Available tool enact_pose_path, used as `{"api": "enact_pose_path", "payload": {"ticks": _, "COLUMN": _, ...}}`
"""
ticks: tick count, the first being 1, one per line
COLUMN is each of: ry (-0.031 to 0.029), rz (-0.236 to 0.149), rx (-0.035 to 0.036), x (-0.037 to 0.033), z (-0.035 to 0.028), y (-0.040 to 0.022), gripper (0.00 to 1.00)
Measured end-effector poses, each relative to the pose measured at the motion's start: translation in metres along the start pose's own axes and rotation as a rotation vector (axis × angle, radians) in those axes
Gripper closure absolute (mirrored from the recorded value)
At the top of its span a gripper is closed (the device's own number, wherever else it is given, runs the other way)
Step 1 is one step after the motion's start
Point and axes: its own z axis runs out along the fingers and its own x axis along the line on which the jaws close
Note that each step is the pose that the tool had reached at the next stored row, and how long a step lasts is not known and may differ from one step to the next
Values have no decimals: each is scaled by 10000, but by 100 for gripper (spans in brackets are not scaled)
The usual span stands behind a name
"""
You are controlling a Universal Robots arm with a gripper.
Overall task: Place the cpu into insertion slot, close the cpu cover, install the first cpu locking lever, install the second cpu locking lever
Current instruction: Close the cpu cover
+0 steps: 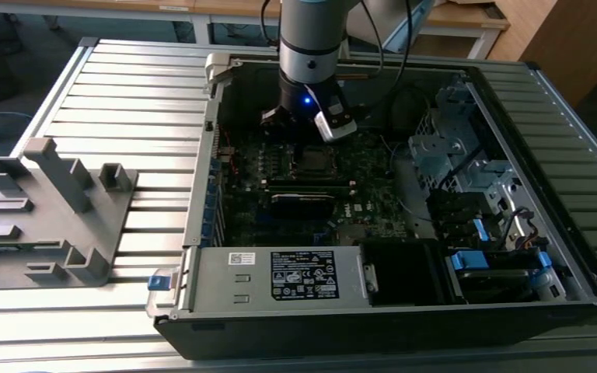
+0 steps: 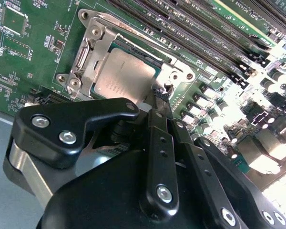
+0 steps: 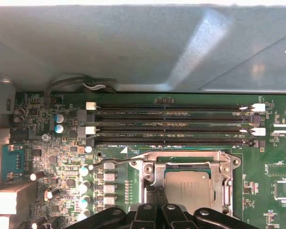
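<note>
See the ribbed grey metal bench (image 1: 122, 85), the big open black computer box (image 1: 382, 334) on it, the green circuit board (image 3: 260, 157) inside. Find the black robot hand (image 2: 158, 94) pinched shut, gripping nothing, beside the small square dark insertion slot (image 1: 314, 159). Note the thin square metal cpu cover (image 2: 93, 45) down around the flat silver-grey square cpu (image 2: 121, 78) there. Looks like the first locking step; probably needs a slow, steady push.
</note>
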Motion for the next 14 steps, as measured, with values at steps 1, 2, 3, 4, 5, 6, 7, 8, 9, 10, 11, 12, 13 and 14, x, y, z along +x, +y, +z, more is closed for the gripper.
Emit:
{"api": "enact_pose_path", "payload": {"ticks": 1, "ry": 0, "rz": 0, "rx": 0, "x": 0, "z": 0, "y": 0, "gripper": 90}}
{"api": "enact_pose_path", "payload": {"ticks": 2, "ry": 0, "rz": 0, "rx": 0, "x": 0, "z": 0, "y": 0, "gripper": 90}}
{"api": "enact_pose_path", "payload": {"ticks": 3, "ry": -2, "rz": 0, "rx": -1, "x": -1, "z": 5, "y": 1, "gripper": 90}}
{"api": "enact_pose_path", "payload": {"ticks": 4, "ry": -5, "rz": 0, "rx": -1, "x": -1, "z": 12, "y": 1, "gripper": 90}}
{"api": "enact_pose_path", "payload": {"ticks": 5, "ry": -9, "rz": -2, "rx": 1, "x": -1, "z": 21, "y": -1, "gripper": 90}}
{"api": "enact_pose_path", "payload": {"ticks": 6, "ry": -14, "rz": -2, "rx": 1, "x": -1, "z": 30, "y": -1, "gripper": 90}}
{"api": "enact_pose_path", "payload": {"ticks": 7, "ry": -15, "rz": -1, "rx": 3, "x": 0, "z": 35, "y": -1, "gripper": 90}}
{"api": "enact_pose_path", "payload": {"ticks": 8, "ry": -15, "rz": -1, "rx": 5, "x": 0, "z": 36, "y": -1, "gripper": 90}}
{"api": "enact_pose_path", "payload": {"ticks": 9, "ry": -14, "rz": -1, "rx": 6, "x": 0, "z": 36, "y": -1, "gripper": 90}}
{"api": "enact_pose_path", "payload": {"ticks": 10, "ry": -14, "rz": -1, "rx": 6, "x": 0, "z": 36, "y": -1, "gripper": 90}}
{"api": "enact_pose_path", "payload": {"ticks": 11, "ry": -15, "rz": 0, "rx": 5, "x": 0, "z": 37, "y": -1, "gripper": 90}}
{"api": "enact_pose_path", "payload": {"ticks": 12, "ry": -17, "rz": 0, "rx": 2, "x": 0, "z": 41, "y": -1, "gripper": 90}}
{"api": "enact_pose_path", "payload": {"ticks": 13, "ry": -18, "rz": 0, "rx": 0, "x": -1, "z": 48, "y": -1, "gripper": 90}}
{"api": "enact_pose_path", "payload": {"ticks": 14, "ry": -19, "rz": 0, "rx": 2, "x": -1, "z": 56, "y": -1, "gripper": 90}}
